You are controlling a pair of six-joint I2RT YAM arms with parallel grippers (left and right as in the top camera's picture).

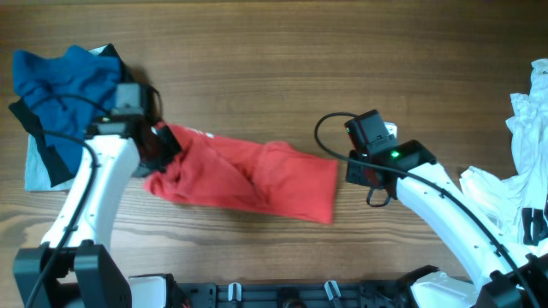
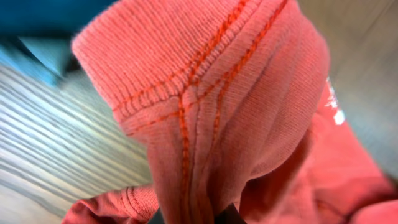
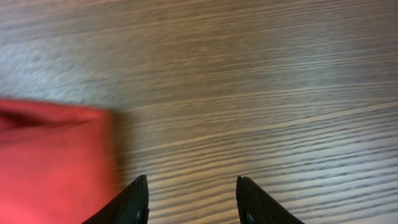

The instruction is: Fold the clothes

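Left gripper [image 1: 161,142]: clamped on the left end of the red T-shirt [image 1: 257,175]. From its wrist camera you see almost nothing but bunched red knit with a stitched hem, rising from between the finger tips at the bottom edge.
Right gripper [image 3: 193,200]: open, nothing in it. The two dark fingers [image 3: 134,202] stand apart over bare wood.
Red T-shirt: lies in a long, rumpled band across the middle of the table [image 1: 300,60], running from the left gripper towards the right arm. Its left end is gathered into a knot of folds and its right end is flatter and squared off. A scrap of white print [image 2: 333,102] shows near the held end.
Gap on the right: the right gripper is just beside the shirt's right edge but apart from it, with the red cloth off to the left in its wrist view.
Blue garment [image 1: 64,81]: heaped at the far left corner, behind the left arm, with a pale cloth [image 1: 36,167] partly under it.
White garments [image 1: 531,120]: piled along the right edge of the table, well apart from the red shirt.
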